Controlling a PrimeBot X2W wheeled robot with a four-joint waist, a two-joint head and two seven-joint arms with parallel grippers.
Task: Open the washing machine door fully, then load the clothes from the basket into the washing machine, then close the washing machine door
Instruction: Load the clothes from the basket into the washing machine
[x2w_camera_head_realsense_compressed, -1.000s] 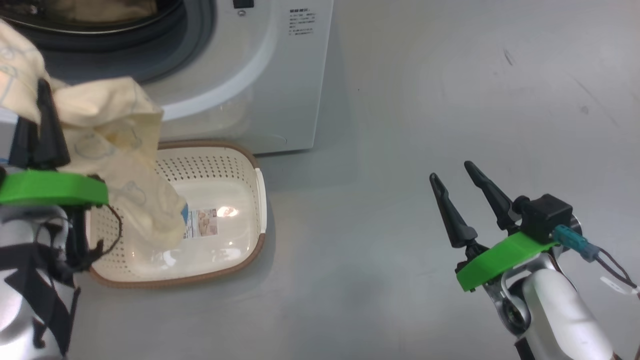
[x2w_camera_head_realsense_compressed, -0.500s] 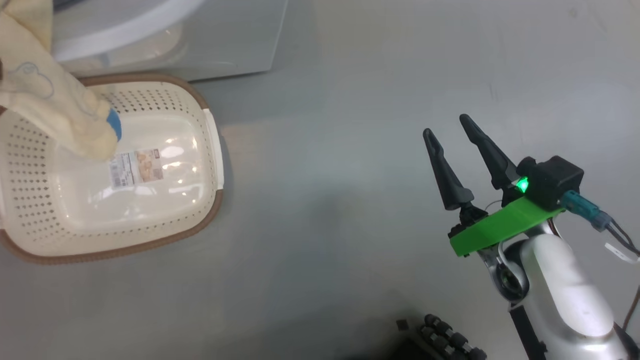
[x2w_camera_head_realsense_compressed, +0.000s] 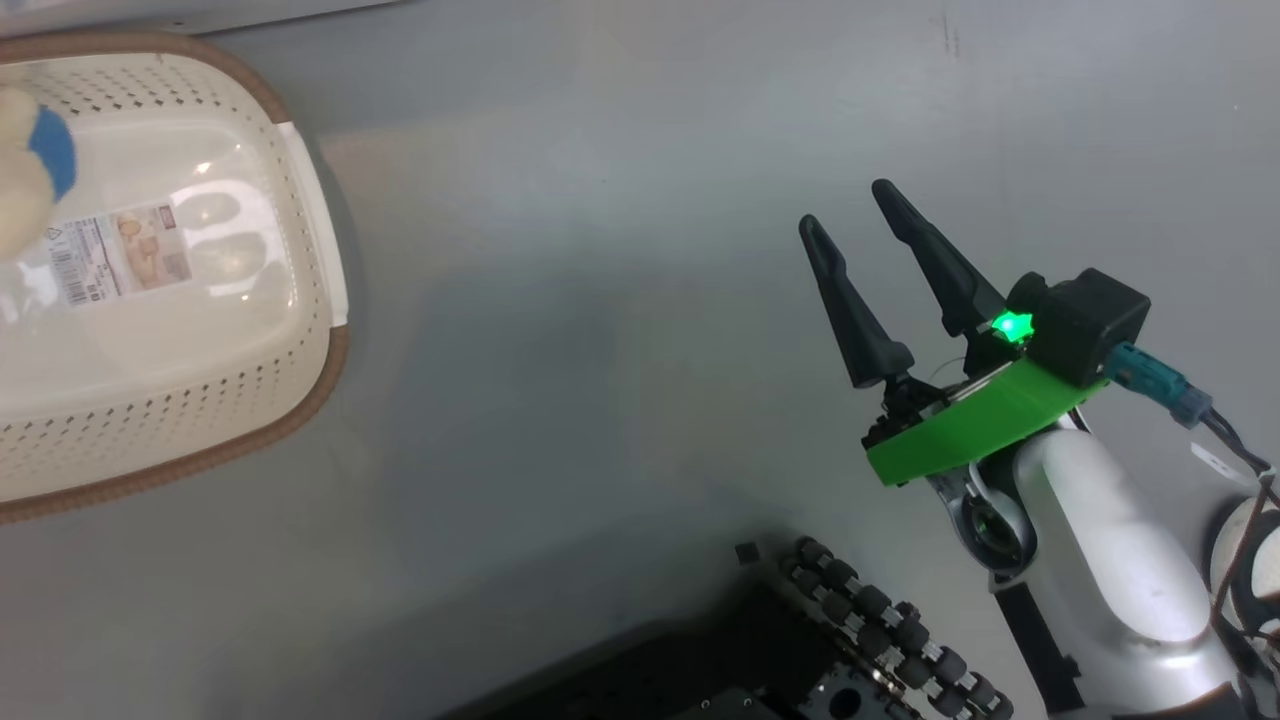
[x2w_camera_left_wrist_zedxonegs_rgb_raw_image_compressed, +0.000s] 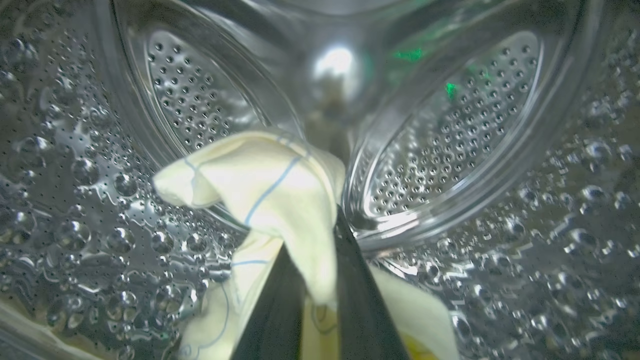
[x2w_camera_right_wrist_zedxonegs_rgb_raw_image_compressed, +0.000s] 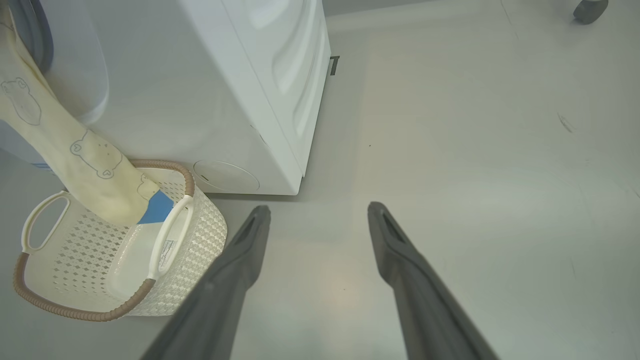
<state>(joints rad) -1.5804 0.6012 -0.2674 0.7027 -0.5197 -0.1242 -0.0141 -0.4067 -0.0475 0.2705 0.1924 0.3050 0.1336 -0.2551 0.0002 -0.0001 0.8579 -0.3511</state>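
My left gripper (x2w_camera_left_wrist_zedxonegs_rgb_raw_image_compressed: 315, 240) is inside the washing machine's shiny steel drum (x2w_camera_left_wrist_zedxonegs_rgb_raw_image_compressed: 475, 125), shut on a pale cream-yellow piece of the clothes (x2w_camera_left_wrist_zedxonegs_rgb_raw_image_compressed: 260, 185) with thin blue lines. In the right wrist view that cloth (x2w_camera_right_wrist_zedxonegs_rgb_raw_image_compressed: 75, 150) trails from the opening of the white washing machine (x2w_camera_right_wrist_zedxonegs_rgb_raw_image_compressed: 200, 75) down into the basket (x2w_camera_right_wrist_zedxonegs_rgb_raw_image_compressed: 190, 250), blue end lowest. The head view shows the cream basket's brown rim (x2w_camera_head_realsense_compressed: 300, 110) at the left and the cloth's blue tip (x2w_camera_head_realsense_compressed: 45, 160) over it. My right gripper (x2w_camera_head_realsense_compressed: 848, 208) hangs open over bare floor, holding nothing. The washing machine door is out of view.
The robot's dark wheeled base (x2w_camera_head_realsense_compressed: 850, 640) fills the lower middle of the head view. Grey floor stretches to the right of the machine and basket. A small caster wheel (x2w_camera_right_wrist_zedxonegs_rgb_raw_image_compressed: 590, 7) stands far off at the top right of the right wrist view.
The head camera has swung, so basket and machine slid left and up in view. The left gripper with the cloth has left that view. The right gripper stays open.
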